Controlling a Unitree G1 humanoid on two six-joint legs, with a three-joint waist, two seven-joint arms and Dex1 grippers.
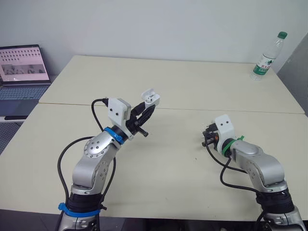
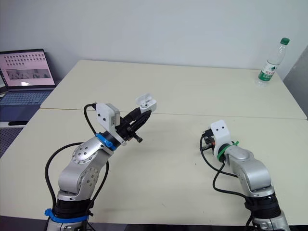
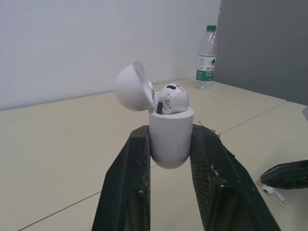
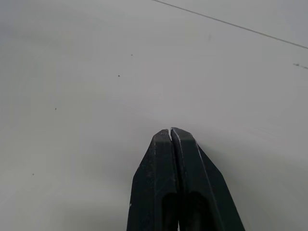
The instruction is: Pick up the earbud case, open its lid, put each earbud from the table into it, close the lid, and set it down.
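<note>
You had bare table (image 1: 168,168) between the arms to pass through. The left gripper (image 1: 147,109), clamped on the earbud case (image 1: 150,97), stood raised over the seam; the right gripper (image 1: 208,136) sat low beside an earbud (image 3: 275,191). The bottle (image 1: 267,55) and laptop (image 1: 21,72) stood well apart at the far corners

Your left gripper (image 1: 147,109) is up and gripping; your right gripper (image 4: 171,131) sits low, closed.
On the left, your arm is bent at the elbow and the wrist points forward and up, jaws clamped on both sides of the earbud case (image 3: 169,139). On the right, your wrist angles down toward the surface (image 1: 168,183), jaws pressed together tip to tip.
</note>
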